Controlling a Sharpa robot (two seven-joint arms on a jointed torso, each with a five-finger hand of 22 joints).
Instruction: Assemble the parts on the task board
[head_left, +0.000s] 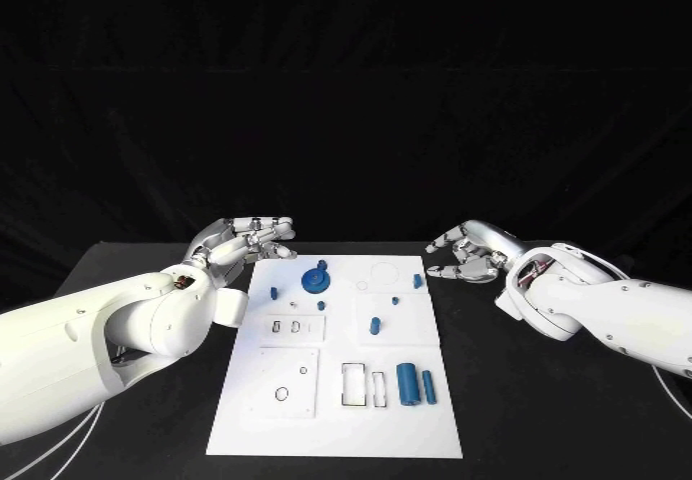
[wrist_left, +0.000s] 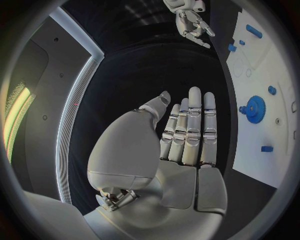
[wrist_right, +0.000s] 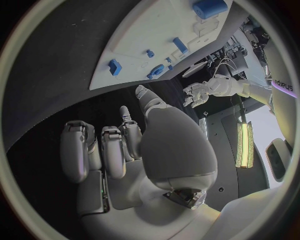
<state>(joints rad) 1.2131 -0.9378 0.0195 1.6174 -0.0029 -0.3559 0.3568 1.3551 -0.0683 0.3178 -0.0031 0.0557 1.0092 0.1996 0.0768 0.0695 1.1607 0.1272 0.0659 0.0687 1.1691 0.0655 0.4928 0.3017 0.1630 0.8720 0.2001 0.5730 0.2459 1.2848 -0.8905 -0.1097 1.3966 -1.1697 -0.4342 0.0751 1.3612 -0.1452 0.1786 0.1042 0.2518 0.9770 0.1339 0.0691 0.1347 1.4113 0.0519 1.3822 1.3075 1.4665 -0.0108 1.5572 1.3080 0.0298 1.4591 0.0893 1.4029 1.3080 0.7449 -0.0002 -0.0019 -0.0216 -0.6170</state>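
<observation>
Left waiting, right moving, both empty: left hand flat open, right hand loosely curled. Blue gear at board's 12 o'clock looked small, hard, light; pinch its rim.

task board: white plate lying flat mid-table, long side running away from the robot
gear: blue toothed wheel flat on the far part
small parts: short blue pegs scattered mid-board
cylinders: two blue side by side, near right part

Before me I count one task board, one blue gear, two blue cylinders side by side, and several smaller blue parts.
</observation>
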